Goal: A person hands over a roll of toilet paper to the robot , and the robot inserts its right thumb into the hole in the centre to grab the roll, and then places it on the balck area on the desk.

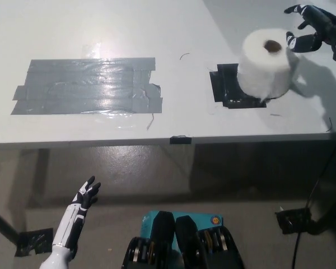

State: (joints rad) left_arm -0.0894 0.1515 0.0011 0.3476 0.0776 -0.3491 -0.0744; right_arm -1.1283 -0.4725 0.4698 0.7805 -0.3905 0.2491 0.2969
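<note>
A white roll of toilet paper (266,64) stands upright on the black taped patch (227,87) at the desk's right, its brown core hole facing up. My black right hand (312,28) hovers just right of and above the roll, fingers spread and apart from it, holding nothing. My white left hand (83,200) rests low at the lower left, below the desk edge, fingers spread.
A wide patch of grey tape (87,85) covers the desk's left half. The white desk (179,33) ends at a front edge with a small black clip (180,139). A cable and black box (294,219) lie on the floor at right.
</note>
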